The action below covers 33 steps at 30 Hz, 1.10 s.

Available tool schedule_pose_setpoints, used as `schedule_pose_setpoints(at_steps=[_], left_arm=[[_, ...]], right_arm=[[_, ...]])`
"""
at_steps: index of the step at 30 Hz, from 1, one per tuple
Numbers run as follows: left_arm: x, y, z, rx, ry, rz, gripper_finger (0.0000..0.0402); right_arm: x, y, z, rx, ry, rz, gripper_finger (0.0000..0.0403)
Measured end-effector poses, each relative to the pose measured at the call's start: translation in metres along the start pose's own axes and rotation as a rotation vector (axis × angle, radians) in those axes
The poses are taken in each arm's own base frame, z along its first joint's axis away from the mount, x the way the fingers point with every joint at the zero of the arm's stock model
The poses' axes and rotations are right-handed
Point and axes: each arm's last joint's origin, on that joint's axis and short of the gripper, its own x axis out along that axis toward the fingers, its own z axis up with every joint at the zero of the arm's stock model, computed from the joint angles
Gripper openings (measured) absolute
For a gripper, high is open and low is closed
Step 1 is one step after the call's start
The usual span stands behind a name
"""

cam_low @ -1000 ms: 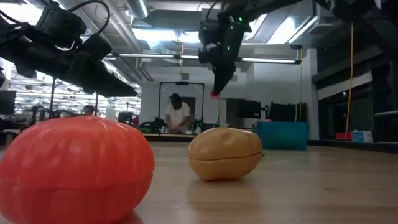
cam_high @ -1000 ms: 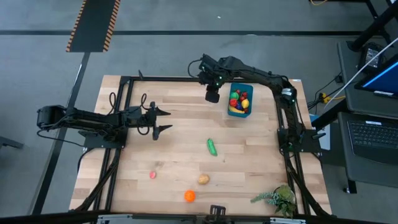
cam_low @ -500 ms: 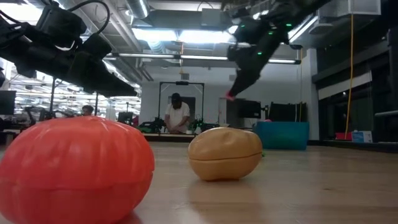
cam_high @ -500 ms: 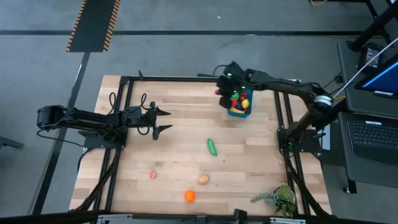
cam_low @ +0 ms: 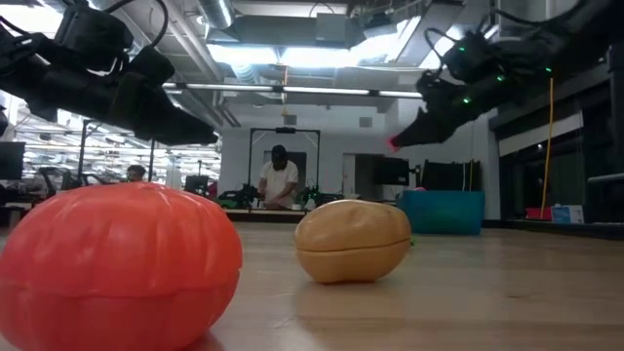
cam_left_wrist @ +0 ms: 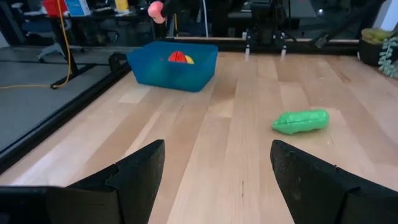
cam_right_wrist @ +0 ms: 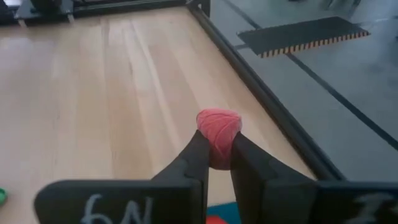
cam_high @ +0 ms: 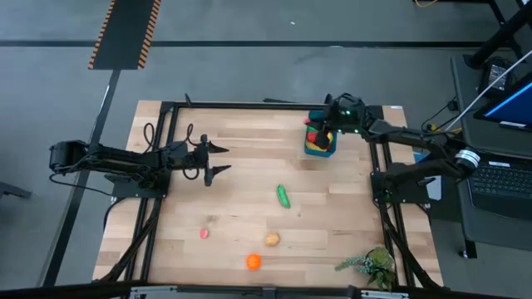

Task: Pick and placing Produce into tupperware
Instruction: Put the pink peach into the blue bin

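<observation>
Fingers of the right gripper (cam_right_wrist: 214, 152) clench a small pink-red produce piece (cam_right_wrist: 219, 128), held in the air above the blue tupperware (cam_high: 320, 143) near the table's far right corner. Over at the left side the left gripper (cam_high: 218, 159) hangs with fingers spread, grasping nothing.

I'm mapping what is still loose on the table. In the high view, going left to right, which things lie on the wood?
Small pink piece → orange fruit → tan piece → green cucumber → blue tupperware → leafy sprig.
</observation>
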Motion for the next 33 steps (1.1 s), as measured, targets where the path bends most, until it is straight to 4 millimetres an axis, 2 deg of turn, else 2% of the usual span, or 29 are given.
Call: schedule_pose_setpoints(at_steps=[4, 13, 20, 27, 33], left_arm=[[0.0, 0.0, 0.001, -0.004, -0.013, 0.0, 0.0286], [0.0, 0.0, 0.001, -0.033, -0.011, -0.001, 0.0286], [0.0, 0.0, 0.001, -0.034, -0.012, -0.001, 0.0286], [0.0, 0.0, 0.001, -0.059, -0.015, -0.001, 0.0286], [0.0, 0.0, 0.002, -0.059, -0.016, -0.001, 0.0286]], right_arm=[[-0.01, -0.005, -0.017, 0.036, -0.045, -0.002, 0.0048], [-0.026, -0.019, -0.033, 0.084, -0.209, -0.071, 0.0048], [-0.032, -0.022, -0.048, 0.127, -0.26, -0.144, 0.0049], [-0.035, -0.028, -0.05, 0.191, -0.267, -0.179, 0.0064], [-0.034, -0.027, -0.052, 0.148, -0.238, -0.16, 0.0059]])
